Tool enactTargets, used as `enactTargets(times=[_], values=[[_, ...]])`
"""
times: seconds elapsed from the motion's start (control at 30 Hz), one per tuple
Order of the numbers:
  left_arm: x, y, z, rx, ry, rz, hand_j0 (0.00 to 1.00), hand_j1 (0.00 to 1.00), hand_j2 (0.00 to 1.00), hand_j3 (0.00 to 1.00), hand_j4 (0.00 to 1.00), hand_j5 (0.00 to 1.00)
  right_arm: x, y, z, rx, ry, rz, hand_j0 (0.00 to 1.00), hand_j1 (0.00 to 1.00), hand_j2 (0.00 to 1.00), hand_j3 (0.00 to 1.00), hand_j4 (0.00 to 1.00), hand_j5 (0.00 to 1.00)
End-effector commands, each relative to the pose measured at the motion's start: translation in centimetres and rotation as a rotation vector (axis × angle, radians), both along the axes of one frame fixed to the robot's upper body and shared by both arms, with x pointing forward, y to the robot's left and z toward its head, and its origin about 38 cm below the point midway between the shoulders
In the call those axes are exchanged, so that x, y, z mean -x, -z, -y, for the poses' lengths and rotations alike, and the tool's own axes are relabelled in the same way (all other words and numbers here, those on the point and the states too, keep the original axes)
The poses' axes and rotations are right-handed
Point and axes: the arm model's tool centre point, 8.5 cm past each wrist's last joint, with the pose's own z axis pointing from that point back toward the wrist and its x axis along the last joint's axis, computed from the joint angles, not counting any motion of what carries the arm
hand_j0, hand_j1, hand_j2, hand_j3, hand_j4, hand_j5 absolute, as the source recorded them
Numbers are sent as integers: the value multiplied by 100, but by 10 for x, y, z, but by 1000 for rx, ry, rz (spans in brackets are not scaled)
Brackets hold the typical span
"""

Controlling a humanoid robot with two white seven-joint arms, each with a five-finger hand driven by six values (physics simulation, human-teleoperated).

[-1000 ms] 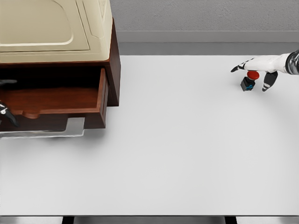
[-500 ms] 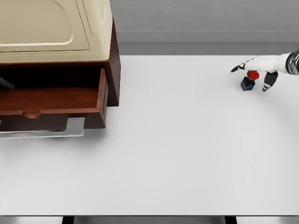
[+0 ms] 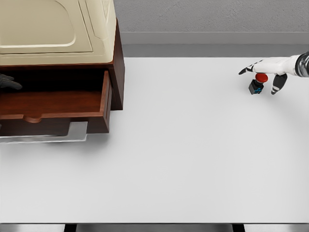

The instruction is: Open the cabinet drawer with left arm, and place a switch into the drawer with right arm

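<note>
The dark wooden cabinet drawer [image 3: 58, 104] stands pulled out at the left, its inside bare. Only a dark bit of my left hand [image 3: 7, 81] shows at the picture's left edge, over the back of the drawer. The switch [image 3: 256, 85], a small black block with a red button on top, stands on the white table at the far right. My right hand [image 3: 260, 77] hovers right over it, open, with its fingers spread on either side of the button and not closed on it.
A cream-coloured appliance [image 3: 53, 29] sits on top of the cabinet [image 3: 118, 67]. A metal rail [image 3: 77, 131] juts out below the drawer front. The white table [image 3: 183, 159] runs to its front edge near the bottom.
The left hand has left the drawer front at the lower left and now shows higher, over the drawer's back. The right hand has stayed over the switch.
</note>
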Motion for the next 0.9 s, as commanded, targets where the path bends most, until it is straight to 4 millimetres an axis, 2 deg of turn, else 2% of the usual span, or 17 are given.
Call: enactTargets(times=[0.0, 0.1, 0.2, 0.27, 0.33, 0.4, 0.53, 0.57, 0.63, 0.67, 0.7, 0.73, 0.77, 0.8, 0.87], values=[[-1, 7, 4, 22, 12, -15, 100, 100, 100, 100, 100, 100, 0, -1, 0, -6, 4, 3, 100, 100, 100, 100, 100, 100], [-2, 7, 6, 26, 25, -16, 100, 100, 100, 100, 100, 100, 0, -1, 0, -5, 4, 2, 100, 100, 100, 100, 100, 100], [-3, 3, 7, 29, 26, -3, 100, 100, 100, 100, 100, 100, 0, -1, 0, -6, 4, 3, 84, 84, 84, 84, 84, 84], [-4, -1, 7, 33, 26, 11, 100, 100, 100, 100, 100, 100, 0, -1, -1, -7, 3, 3, 79, 79, 79, 79, 79, 79], [-8, 6, 15, 75, 49, 17, 100, 100, 100, 100, 100, 100, 0, -1, -1, -7, 3, 3, 69, 69, 69, 69, 69, 69], [-10, 13, 23, 91, 82, 2, 100, 100, 100, 100, 100, 100, -1, -2, 0, -8, 3, 5, 65, 65, 65, 65, 65, 65], [-16, 18, 34, 132, 121, 9, 100, 100, 100, 100, 100, 100, -1, -1, -1, -7, 2, 4, 64, 64, 64, 64, 64, 64], [-15, 18, 34, 129, 121, 8, 100, 100, 100, 100, 100, 100, -1, -2, 0, -6, 4, 4, 59, 59, 59, 59, 59, 59], [-16, 17, 34, 131, 121, 10, 100, 100, 100, 100, 100, 100, -1, -2, 0, -7, 4, 5, 61, 61, 61, 61, 61, 61], [-16, 15, 34, 131, 122, 18, 100, 100, 100, 100, 100, 100, 0, -2, 1, -1, 5, 4, 74, 74, 74, 74, 74, 74], [-16, 15, 34, 131, 122, 19, 99, 99, 99, 99, 99, 99, 0, 0, 3, 25, 3, 1, 77, 77, 77, 77, 77, 77], [-17, 12, 35, 132, 124, 27, 99, 99, 99, 99, 99, 99, 0, 0, 3, 31, 1, 1, 84, 84, 84, 84, 84, 84], [-18, 10, 36, 136, 127, 36, 99, 99, 99, 99, 99, 99, 0, 0, 3, 34, 1, 1, 96, 96, 96, 96, 96, 96], [-19, 9, 39, 148, 135, 46, 99, 99, 99, 99, 99, 99, 0, 0, 3, 34, 1, 1, 100, 100, 100, 100, 100, 100], [-22, 15, 46, 180, 153, 49, 99, 99, 99, 99, 99, 99, 0, 0, 3, 40, 1, 0, 100, 100, 100, 100, 100, 100]])
